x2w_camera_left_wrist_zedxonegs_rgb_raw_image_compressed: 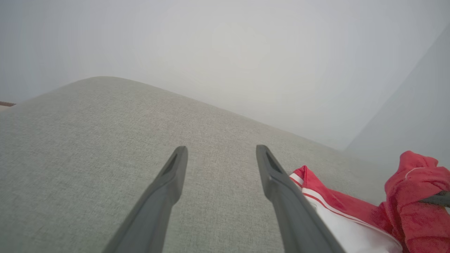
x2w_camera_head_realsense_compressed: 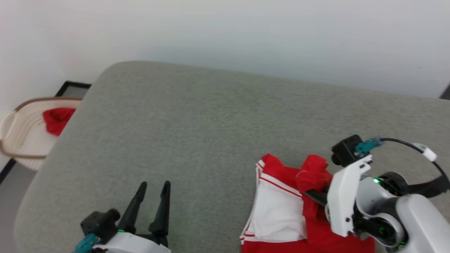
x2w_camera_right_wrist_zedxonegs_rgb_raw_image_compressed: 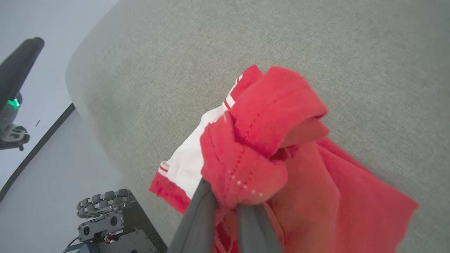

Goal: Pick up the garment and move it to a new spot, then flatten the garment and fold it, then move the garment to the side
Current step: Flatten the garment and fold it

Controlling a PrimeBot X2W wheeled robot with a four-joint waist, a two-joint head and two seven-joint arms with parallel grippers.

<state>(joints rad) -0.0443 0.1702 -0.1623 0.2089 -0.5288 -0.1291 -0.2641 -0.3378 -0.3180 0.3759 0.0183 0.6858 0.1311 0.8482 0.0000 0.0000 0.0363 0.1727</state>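
The garment point(x2w_camera_head_realsense_compressed: 277, 211) is red with a white sleeve and red-white striped trim. The cushion point(x2w_camera_head_realsense_compressed: 197, 123) is grey-green, finely speckled. At nine o'clock the basket point(x2w_camera_head_realsense_compressed: 19, 140) is beige with a brown rim, and the cloth point(x2w_camera_head_realsense_compressed: 56, 119) in it is plain red.

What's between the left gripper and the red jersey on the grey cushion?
The stretch is bare: in the head view, plain grey cushion runs from the left gripper to the jersey.
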